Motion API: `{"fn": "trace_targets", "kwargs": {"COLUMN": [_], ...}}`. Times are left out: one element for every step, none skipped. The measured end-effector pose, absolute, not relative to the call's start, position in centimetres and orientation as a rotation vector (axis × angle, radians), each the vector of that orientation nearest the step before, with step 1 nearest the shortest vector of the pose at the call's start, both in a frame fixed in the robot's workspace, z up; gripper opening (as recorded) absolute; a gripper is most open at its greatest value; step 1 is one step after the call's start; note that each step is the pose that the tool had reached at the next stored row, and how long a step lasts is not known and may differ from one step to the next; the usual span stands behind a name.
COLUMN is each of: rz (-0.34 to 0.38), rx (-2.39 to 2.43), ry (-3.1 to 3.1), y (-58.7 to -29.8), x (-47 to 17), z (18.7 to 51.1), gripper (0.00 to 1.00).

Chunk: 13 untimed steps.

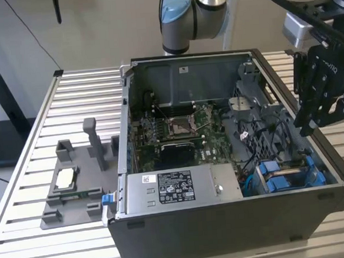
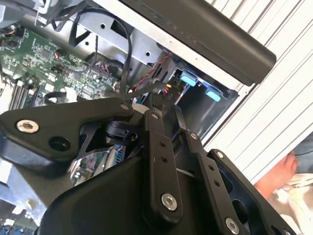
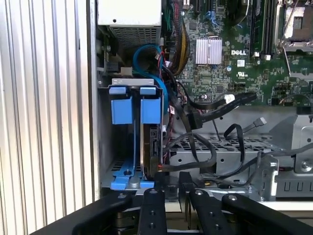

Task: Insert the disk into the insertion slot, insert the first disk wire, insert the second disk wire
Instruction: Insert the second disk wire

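The disk stands on edge in the insertion slot at the case's corner, held in its blue frame. A second blue frame stands beside it. In the exterior view the disk sits low between blue tabs near the case's right wall. Loose black wires with connectors lie over the metal cage beside the slot. My gripper hangs above the case's right wall, higher than the slot. In the first wrist view my gripper is slightly open, and I see nothing between its fingers.
A grey labelled power-supply box fills the case's front. The motherboard with its square socket lies behind it. A grey fixture stands on the slatted table at the exterior view's left. A person's hand is beside the table.
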<state>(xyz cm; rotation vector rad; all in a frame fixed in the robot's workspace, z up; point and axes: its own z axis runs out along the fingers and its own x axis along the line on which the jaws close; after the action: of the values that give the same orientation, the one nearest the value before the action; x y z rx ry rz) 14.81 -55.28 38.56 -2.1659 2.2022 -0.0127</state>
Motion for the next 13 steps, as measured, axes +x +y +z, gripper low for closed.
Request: {"fn": "trace_targets", "kwargs": {"rz": [-0.013, -0.013, -0.013, -0.013, -0.013, -0.013, -0.013, -0.013, -0.013, -0.014, -0.015, -0.018, -0.021], "rx": [-2.166, -2.166, -2.166, -2.166, -2.166, -2.166, -2.166, -2.166, -2.166, -2.167, -2.167, -2.168, -2.171], "ry": [2.202, 2.202, 2.202, 2.202, 2.202, 2.202, 2.202, 2.202, 2.202, 2.202, 2.203, 2.204, 2.205], "y": [-55.1, -54.8, -54.5, -54.2, -54.0, -53.8, -53.6, -53.4, -53.2, -53.1, -53.0, -53.0, -53.0], "x": [14.7, 14.7, 14.6, 14.6, 14.6, 14.5, 14.3, 14.1, 13.9, 13.7, 13.6, 13.4, 13.3], "z": [38.6, 38.6, 38.6, 38.6, 38.6, 38.6, 38.6, 38.6, 38.6, 38.6, 38.6, 38.6, 38.6], "gripper": [0.27, 0.27, 0.27, 0.27, 0.27, 0.27, 0.27, 0.27, 0.27, 0.27, 0.27, 0.27, 0.27]}}
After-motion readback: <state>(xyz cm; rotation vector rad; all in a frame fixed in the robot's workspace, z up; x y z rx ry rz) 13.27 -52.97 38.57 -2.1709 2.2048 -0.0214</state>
